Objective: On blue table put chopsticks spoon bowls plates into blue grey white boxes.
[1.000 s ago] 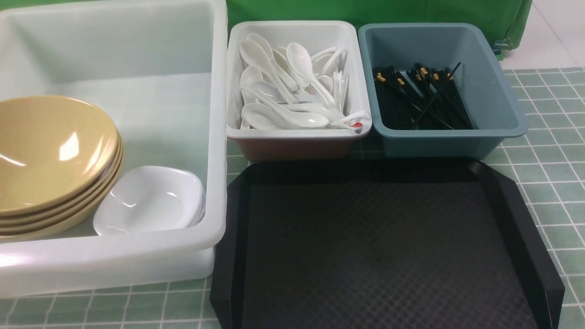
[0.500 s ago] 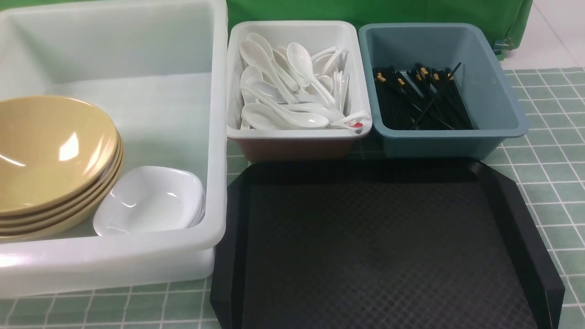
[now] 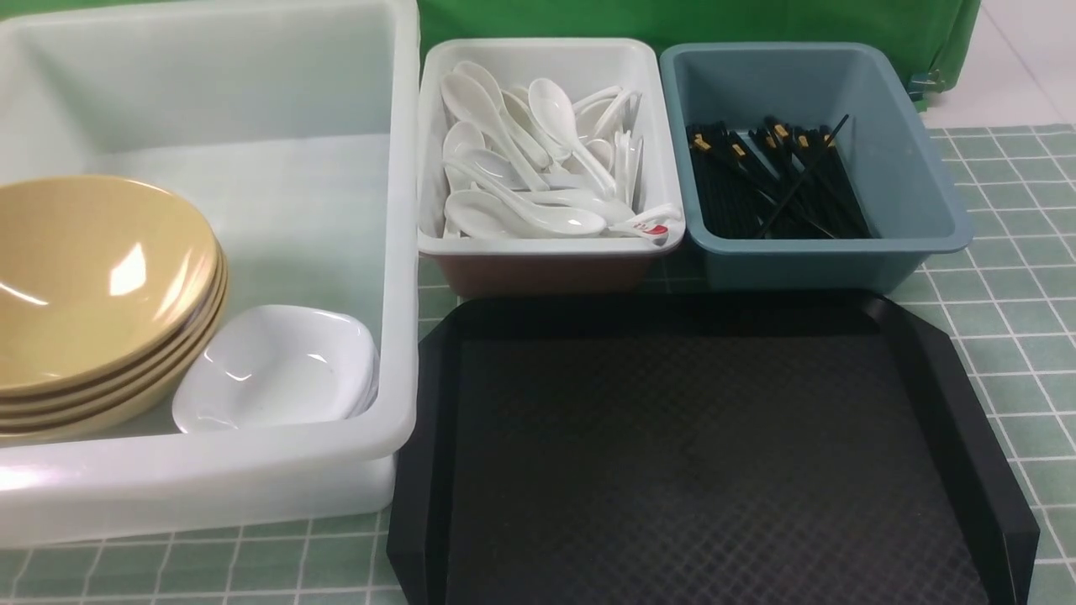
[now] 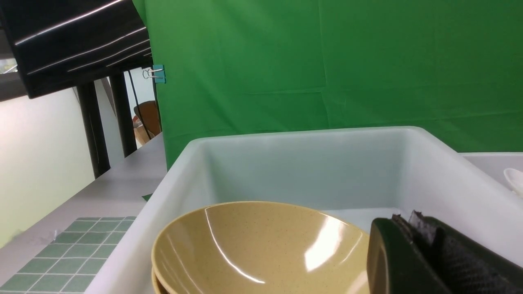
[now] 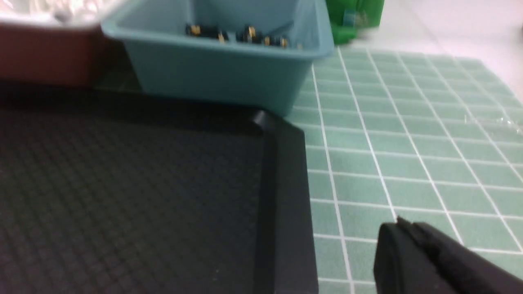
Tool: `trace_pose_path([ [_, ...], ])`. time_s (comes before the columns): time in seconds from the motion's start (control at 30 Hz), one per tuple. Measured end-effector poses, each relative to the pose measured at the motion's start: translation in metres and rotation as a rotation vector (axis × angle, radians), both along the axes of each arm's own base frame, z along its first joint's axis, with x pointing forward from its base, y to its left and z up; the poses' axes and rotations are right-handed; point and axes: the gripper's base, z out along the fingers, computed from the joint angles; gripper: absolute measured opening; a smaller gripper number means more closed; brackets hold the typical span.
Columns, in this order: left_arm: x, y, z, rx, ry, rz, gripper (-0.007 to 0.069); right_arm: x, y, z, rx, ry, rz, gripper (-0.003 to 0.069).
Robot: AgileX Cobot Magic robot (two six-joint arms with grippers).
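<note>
Front view: the blue table [image 3: 1000,311] carries three boxes and a black tray [image 3: 698,454]. The large white tub [image 3: 395,252] fills the nine o'clock side. Inside it, a stack of mustard-yellow bowls [image 3: 92,286] sits at its near left corner, and the white plates [image 3: 277,370] lie just beside the stack at its four o'clock, touching the tub's near wall. At twelve o'clock stands the white box [image 3: 546,248], heaped with white spoons [image 3: 521,214]; one spoon with a red mark [image 3: 651,227] rests at its near right corner. Just beside it, at one o'clock, the blue-grey box [image 3: 908,168] holds the black chopsticks [image 3: 773,181], one stick lying crosswise over the rest. The tray lies at six o'clock, near both small boxes. Neither arm shows here.

Left wrist view: the left gripper [image 4: 412,228] has its fingers pressed together, holding nothing, near the top bowl inside the tub.

Right wrist view: the right gripper [image 5: 402,232] is closed and empty above the tiled table, just off the tray's right rim, with the blue-grey box and its chopsticks beyond.
</note>
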Motion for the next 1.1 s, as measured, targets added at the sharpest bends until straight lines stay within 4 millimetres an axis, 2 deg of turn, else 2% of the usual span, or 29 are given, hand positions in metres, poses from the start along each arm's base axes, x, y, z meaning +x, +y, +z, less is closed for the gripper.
trace_pose_path([
  [0.83,0.0,-0.001,-0.001,0.001,-0.004,-0.016,0.0002,0.0,0.0,0.0,0.002,0.002,-0.001,0.0052],
  [0.97,-0.003,-0.002,-0.017,-0.018,-0.015,-0.025,0.0002,0.0,0.0,0.0,0.002,0.002,-0.001,0.0055],
  [1.1,0.001,-0.004,-0.034,-0.141,0.008,-0.06,0.0002,0.0,0.0,0.0,0.002,0.002,-0.001,0.0061],
])
